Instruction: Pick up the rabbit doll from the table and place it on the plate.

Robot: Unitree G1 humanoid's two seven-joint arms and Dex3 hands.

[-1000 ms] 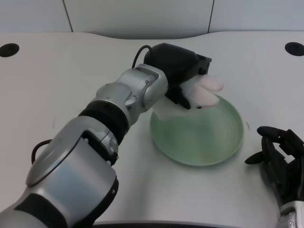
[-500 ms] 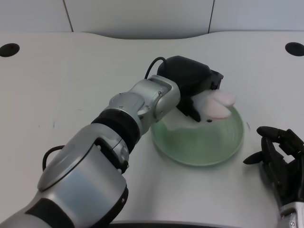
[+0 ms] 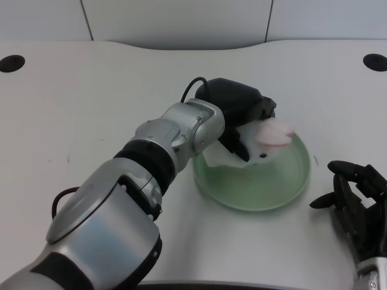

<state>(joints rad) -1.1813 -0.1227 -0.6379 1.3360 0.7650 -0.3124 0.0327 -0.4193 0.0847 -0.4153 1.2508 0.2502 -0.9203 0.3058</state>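
- Nearest the camera, the left arm (image 3: 103, 223) is seen rising from the near left corner of the table (image 3: 72, 115) and stretched diagonally toward the middle; this reach is judged to be what carries the load across to the dish.
- At the near right edge of the table, the right hand (image 3: 357, 205) is seen with its fingers loosely curled and nothing in them, parked just beside the plate's right rim and kept out of the working path.
- The plate (image 3: 266, 193), pale green and round, is placed right of the table's centre; its near half is bare and is judged to be free for a drop.
- The left hand (image 3: 239, 115) is positioned over the plate's far left rim, its fingers opening around the rabbit doll (image 3: 266, 142), which is being let go.
- The rabbit doll is seen over the far part of the plate, its pink ears pointed toward the plate's right rim and its white body hung below the palm; whether its underside already touches the plate cannot be settled, since the hand hides that contact.
- The grip is judged to be opening so that the toy is left on the plate.
- Farthest away, two dark round holes are set near the table's far left (image 3: 11, 63) and far right (image 3: 374, 61) corners.
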